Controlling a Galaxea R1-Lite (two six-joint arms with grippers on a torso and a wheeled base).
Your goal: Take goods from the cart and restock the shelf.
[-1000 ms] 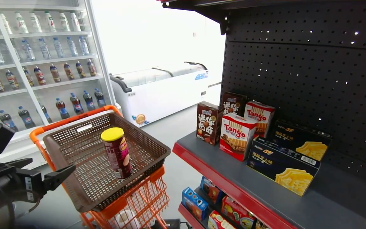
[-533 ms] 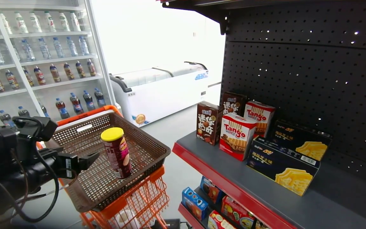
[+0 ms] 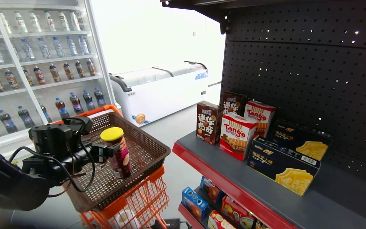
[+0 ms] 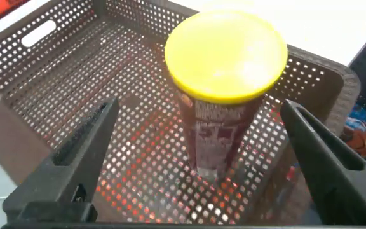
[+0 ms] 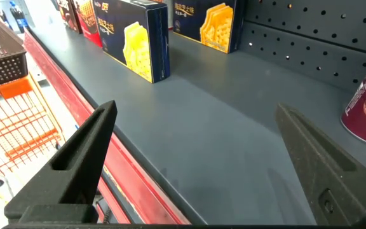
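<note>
Over the shelf [image 3: 265, 190] our right gripper [image 5: 197, 109] hangs with jaws wide and empty, well apart from the cart [image 3: 145, 197], so the left arm is the nearer one. In the cart's brown basket [image 3: 152, 140] the yellow-lidded canister [image 3: 119, 156] stands upright. Our left gripper [image 4: 199, 107] meets it side-on with jaws spread wide and the canister centred in their gap, not yet gripped.
</note>
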